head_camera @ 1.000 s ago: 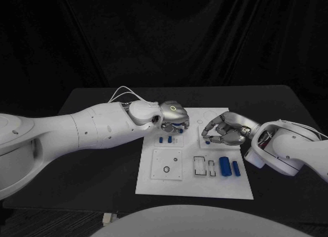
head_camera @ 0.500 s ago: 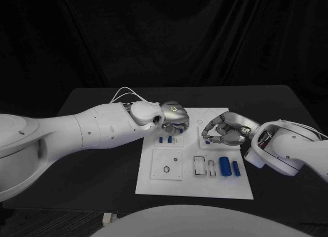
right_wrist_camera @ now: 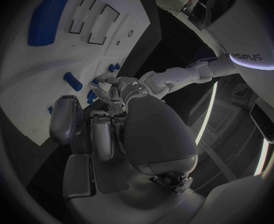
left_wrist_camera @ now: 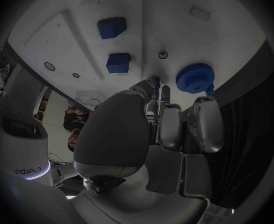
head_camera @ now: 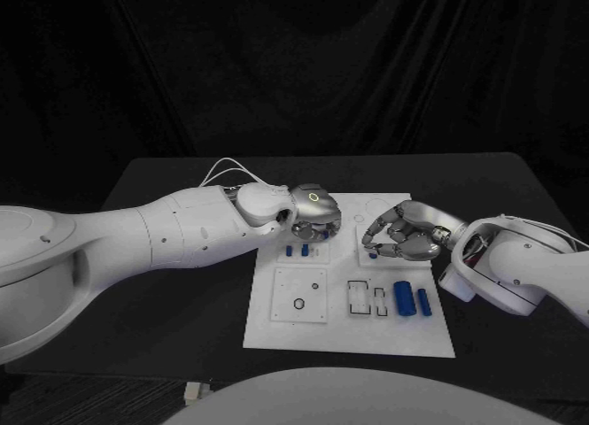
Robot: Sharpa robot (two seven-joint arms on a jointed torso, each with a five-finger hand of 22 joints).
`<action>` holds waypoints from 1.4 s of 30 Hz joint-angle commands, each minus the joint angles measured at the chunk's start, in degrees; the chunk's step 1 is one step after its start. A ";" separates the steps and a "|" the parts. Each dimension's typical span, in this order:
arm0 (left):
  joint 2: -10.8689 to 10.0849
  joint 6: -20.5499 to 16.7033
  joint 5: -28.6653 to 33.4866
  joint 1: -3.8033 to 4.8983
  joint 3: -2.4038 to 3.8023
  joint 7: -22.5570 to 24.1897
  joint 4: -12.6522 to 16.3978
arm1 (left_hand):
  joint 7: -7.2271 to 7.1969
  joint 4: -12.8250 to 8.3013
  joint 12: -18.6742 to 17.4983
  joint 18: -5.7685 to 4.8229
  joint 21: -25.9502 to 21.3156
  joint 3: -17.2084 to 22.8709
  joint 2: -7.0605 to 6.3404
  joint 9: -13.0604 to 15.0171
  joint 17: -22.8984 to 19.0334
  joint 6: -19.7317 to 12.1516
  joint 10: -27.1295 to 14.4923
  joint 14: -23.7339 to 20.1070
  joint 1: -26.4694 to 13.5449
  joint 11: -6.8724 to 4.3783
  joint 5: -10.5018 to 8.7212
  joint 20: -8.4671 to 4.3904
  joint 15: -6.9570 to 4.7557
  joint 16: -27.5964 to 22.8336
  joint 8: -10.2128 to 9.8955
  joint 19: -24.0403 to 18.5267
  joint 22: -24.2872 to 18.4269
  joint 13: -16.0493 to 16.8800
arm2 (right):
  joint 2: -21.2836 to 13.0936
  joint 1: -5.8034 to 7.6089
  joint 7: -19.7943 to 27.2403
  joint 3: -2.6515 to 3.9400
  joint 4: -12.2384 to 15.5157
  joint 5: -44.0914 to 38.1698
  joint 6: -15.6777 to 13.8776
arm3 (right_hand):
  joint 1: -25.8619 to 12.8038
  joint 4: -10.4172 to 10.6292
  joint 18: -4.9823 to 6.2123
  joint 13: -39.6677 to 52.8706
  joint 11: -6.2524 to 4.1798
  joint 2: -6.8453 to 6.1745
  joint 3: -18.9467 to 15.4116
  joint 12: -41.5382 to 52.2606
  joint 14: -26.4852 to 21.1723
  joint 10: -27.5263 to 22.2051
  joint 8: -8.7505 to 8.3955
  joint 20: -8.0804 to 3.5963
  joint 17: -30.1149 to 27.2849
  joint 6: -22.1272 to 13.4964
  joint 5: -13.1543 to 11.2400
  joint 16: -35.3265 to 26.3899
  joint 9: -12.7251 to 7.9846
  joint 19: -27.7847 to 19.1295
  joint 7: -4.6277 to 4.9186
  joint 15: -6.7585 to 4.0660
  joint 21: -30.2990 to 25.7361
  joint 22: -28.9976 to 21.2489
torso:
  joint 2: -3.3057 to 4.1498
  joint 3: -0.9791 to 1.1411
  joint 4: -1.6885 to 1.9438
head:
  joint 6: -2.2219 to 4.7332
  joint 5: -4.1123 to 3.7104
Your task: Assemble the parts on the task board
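Head view has the left hand [head_camera: 313,212] creeping a touch further over the task board [head_camera: 352,332] than a second ago, fingers bunched near the blue gear [left_wrist_camera: 195,77], though I can't tell if it's pinching anything. Right hand [head_camera: 403,232] hasn't budged, curled over the board's far side, grip unclear, so assembly looks barely underway. Only legible writing is "sharpa" on the body [right_wrist_camera: 247,56].

The robot's body [right_wrist_camera: 248,55] carries the word "sharpa", upper right in the right wrist view; the same word shows upside down, lower left in the left wrist view.
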 commanded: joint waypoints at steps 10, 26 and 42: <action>0.06 -0.81 -0.08 -0.24 0.06 0.91 -0.04 | 0.51 -1.25 0.40 0.44 -0.87 1.54 0.63 0.40 -1.14 2.72 3.17 -0.36 -0.29 0.01 0.45 0.03 -0.01 -0.78 1.70 -0.61 9.76 -0.32 | -0.16 -0.16 -0.30 0.02 0.13 -0.09 0.15 | 0.30 -0.36 0.60 15.09 0.38 -0.11 0.04 0.20 6.00 5.96 0.40 0.06 15.09 0.35 0.33 0.17 -0.10 0.11 0.23 0.36 -0.02 9.60 | 0.01 0.00 0.00 | -0.01 -0.02; -4.79 -6.48 -0.08 0.00 0.09 -0.34 5.40 | 0.93 -3.27 -1.45 0.42 -1.15 3.61 0.01 0.48 -2.02 5.42 7.92 0.23 -0.95 0.06 -0.59 0.12 0.08 -1.29 2.82 -0.20 9.82 -1.44 | -0.16 -0.19 -0.28 0.02 -0.14 -0.09 0.31 | 0.30 -0.36 0.60 15.09 0.38 -0.11 0.04 0.20 6.00 5.96 0.40 0.06 15.09 0.35 0.33 0.17 -0.10 0.11 0.23 0.36 -0.02 9.60 | -0.04 -0.01 0.03 | -0.01 0.40; -12.84 -3.39 -0.08 2.35 0.07 -2.67 12.52 | 0.76 -3.40 -2.29 0.62 -2.32 4.39 -0.23 0.26 -3.22 5.38 8.48 -0.19 -1.57 -0.08 -1.76 0.16 0.10 -2.04 2.58 -0.66 9.55 -1.77 | -0.08 -0.50 -0.36 0.02 -0.35 -0.09 0.73 | 0.29 -0.36 0.57 15.09 0.42 -0.10 0.02 0.20 6.00 5.96 0.42 0.07 15.09 0.35 0.33 0.17 -0.14 0.18 0.27 0.39 0.08 9.63 | -0.04 0.00 -0.02 | -0.01 0.41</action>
